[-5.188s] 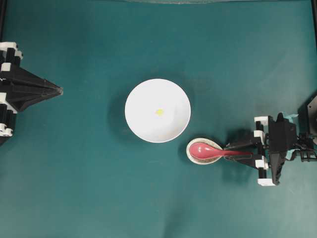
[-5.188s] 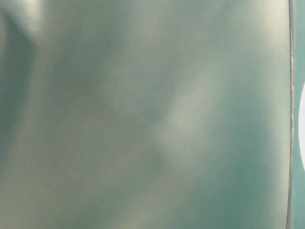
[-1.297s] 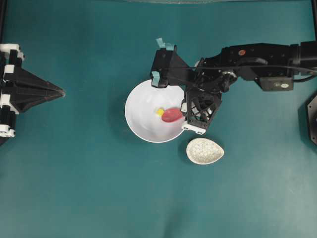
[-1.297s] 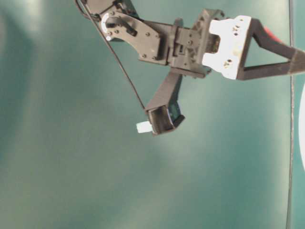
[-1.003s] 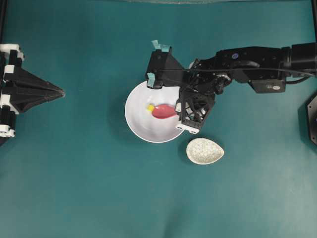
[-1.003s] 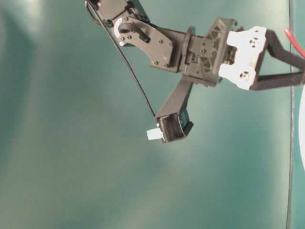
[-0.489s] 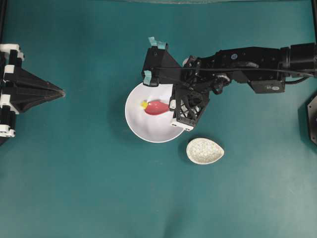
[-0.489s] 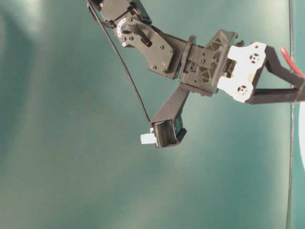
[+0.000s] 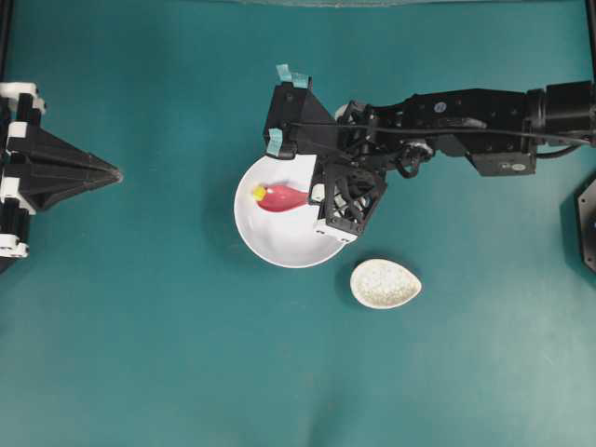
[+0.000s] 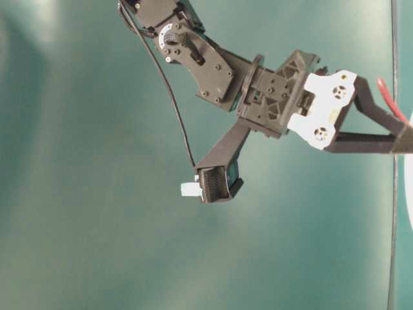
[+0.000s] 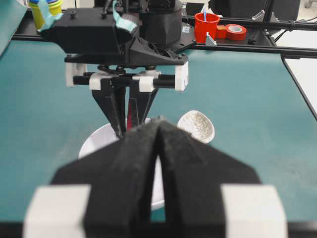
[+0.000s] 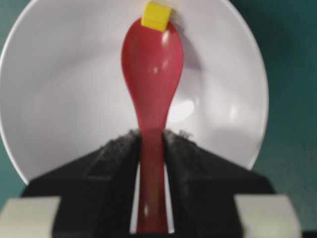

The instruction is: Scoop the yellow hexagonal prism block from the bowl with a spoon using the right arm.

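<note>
yellow block [image 12: 156, 16]: at spoon [image 12: 152, 69] tip | red spoon: tilted head down, inside white bowl [image 12: 59, 99]

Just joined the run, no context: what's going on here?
The right gripper holds the red spoon by its handle, fingers clamped on either side, with the head down in the white bowl. The yellow block sits at the spoon's tip near the bowl's wall, not yet in the spoon's head. The left gripper is parked shut at the table's edge. The speckled dish lies empty beside the bowl.
</note>
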